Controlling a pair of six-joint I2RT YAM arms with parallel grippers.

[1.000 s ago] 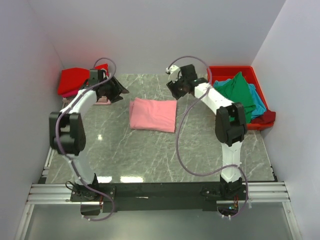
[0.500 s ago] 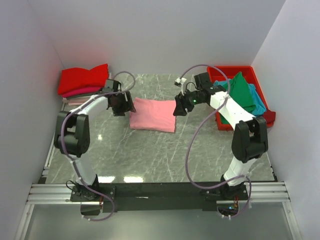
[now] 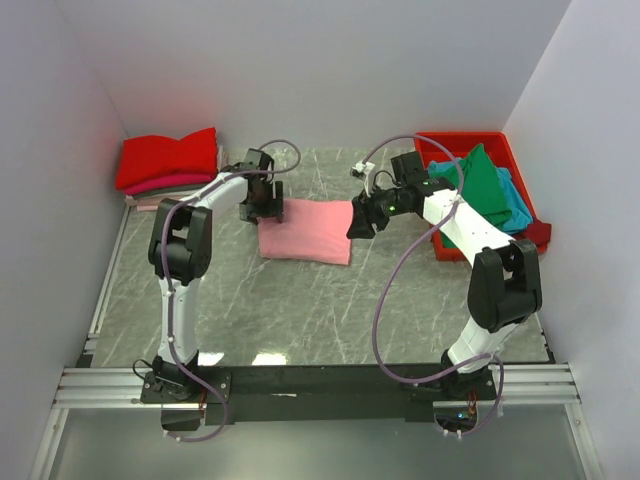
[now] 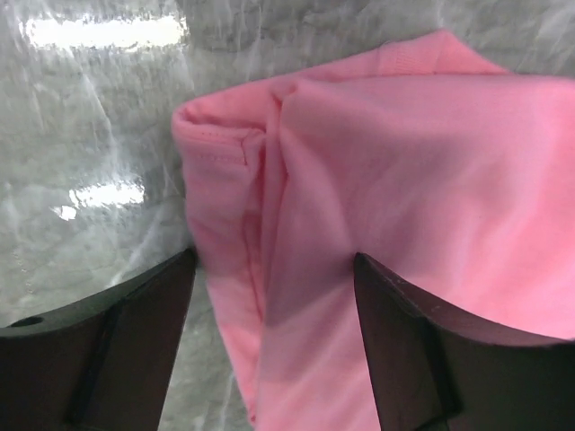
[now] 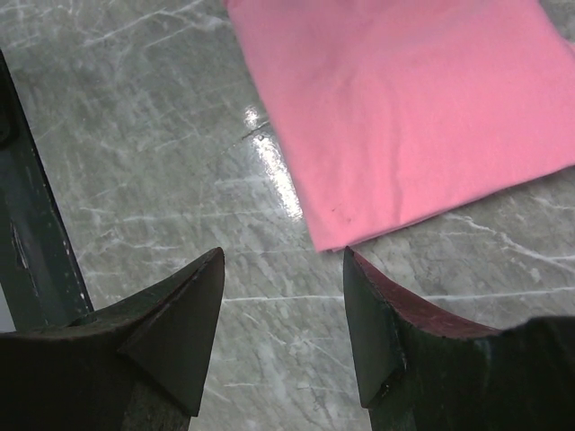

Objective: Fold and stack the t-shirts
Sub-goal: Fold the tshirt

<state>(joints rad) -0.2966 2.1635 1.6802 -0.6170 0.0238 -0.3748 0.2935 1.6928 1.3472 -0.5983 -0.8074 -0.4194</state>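
Starting at the far left corner: there's a folded red t-shirt (image 3: 168,158) sitting on what looks like a magenta t-shirt (image 3: 165,184), so I'd guess that's the finished pile, parked out of the way against the wall.

Next over, the left gripper (image 4: 269,301) is down at the left edge of the pink t-shirt (image 3: 308,228), which lies folded into a neat rectangle in the middle of the marble table (image 3: 300,310). Its jaws are spread wide and straddle the bunched, layered edge of the cloth, nothing pinched yet. That's the thick side where the folds meet, so it makes sense as a place to grab all the layers at once.

The right gripper (image 5: 283,301) mirrors it on the other side, fingers also parted, hovering over bare marble just off the shirt's near right corner (not over the cloth itself). My read is they're lining up to lift the bundle together and carry it to the pile.

Far right, the red plastic bin (image 3: 455,140) holds the unfolded leftovers: a green t-shirt (image 3: 478,180) heaped over a teal-blue t-shirt (image 3: 515,205).
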